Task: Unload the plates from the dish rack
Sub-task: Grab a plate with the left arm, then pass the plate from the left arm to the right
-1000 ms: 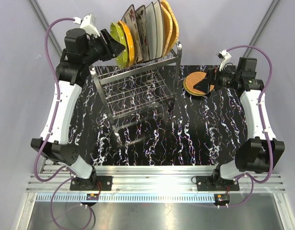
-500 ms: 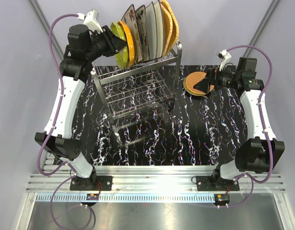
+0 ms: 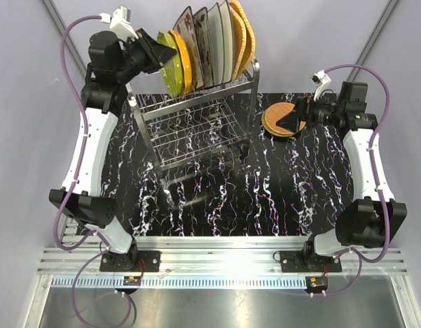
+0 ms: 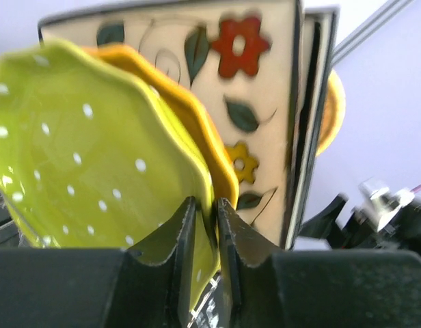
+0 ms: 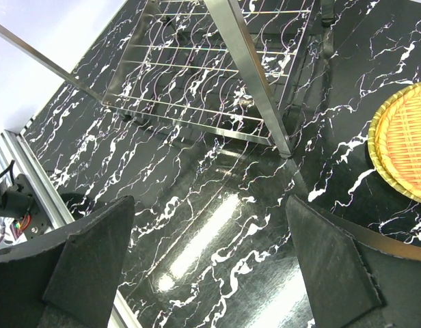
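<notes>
Pale lilac walls [image 3: 313, 34] are enclosing a black, white-veined tabletop [image 3: 279, 184]. Light is glaring off the aluminium rails [image 3: 224, 263] in front.

Robotics laboratory test cell. Indicators: left arm [image 3: 87, 147] and right arm [image 3: 371, 167] bolted to a slotted aluminium rail [image 3: 224, 254] at the near edge of the desk [image 3: 286, 191]; exposed purple cabling [image 3: 69, 55]; plain pale enclosure panels [image 3: 22, 137] behind.

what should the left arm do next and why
Probably lift it straight up out of the dish rack. The left gripper pinches the lime-green plate by its rim, and the orange plate stands close behind, so a sideways pull might knock it.
</notes>
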